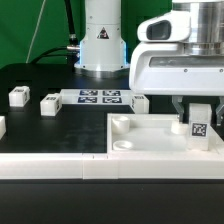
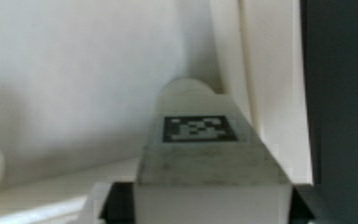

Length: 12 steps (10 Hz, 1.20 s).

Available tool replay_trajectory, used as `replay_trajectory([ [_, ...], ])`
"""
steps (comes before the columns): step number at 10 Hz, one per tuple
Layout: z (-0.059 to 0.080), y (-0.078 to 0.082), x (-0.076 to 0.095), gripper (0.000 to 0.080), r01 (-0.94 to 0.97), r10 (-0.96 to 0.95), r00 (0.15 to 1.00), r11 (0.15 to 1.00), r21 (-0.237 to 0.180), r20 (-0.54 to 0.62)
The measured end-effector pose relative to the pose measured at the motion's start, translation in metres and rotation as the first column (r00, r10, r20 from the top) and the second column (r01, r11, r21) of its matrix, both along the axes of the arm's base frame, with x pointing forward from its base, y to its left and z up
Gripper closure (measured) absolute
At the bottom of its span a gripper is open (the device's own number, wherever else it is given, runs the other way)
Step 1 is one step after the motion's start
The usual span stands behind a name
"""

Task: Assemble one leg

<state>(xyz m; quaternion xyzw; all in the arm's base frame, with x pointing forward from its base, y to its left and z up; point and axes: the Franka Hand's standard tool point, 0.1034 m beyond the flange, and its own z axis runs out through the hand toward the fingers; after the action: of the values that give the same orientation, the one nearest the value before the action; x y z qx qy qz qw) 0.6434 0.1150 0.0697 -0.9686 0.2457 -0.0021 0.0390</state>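
Centrally, the gripper is clamping a leg, its two dark fingers pressing either side of the post, as the wrist view is showing. Held leg: standing upright, marker tag facing outward, sitting over the panel near its corner on the exterior view's right; whether it is touching the panel cannot be told. Panel: lying flat on the black table, round sockets at its corners. Marker board: lying behind the panel. Loose legs: four, three of them sitting well apart on the exterior view's left.
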Motion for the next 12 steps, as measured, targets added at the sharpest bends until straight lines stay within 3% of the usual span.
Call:
replay_trajectory([
  [4, -0.0004, -0.0026, -0.0009, 0.0508, 0.384, -0.383, 0.923, 0.923, 0.017, -0.037],
  [7, -0.0005, -0.0019, -0.0034, 0.0508, 0.709, -0.707, 0.704, 0.705, 0.006, -0.069],
  [12, -0.0004, 0.0001, -0.0038, 0.0508, 0.927, -0.921, 0.371, 0.375, -0.014, -0.115],
])
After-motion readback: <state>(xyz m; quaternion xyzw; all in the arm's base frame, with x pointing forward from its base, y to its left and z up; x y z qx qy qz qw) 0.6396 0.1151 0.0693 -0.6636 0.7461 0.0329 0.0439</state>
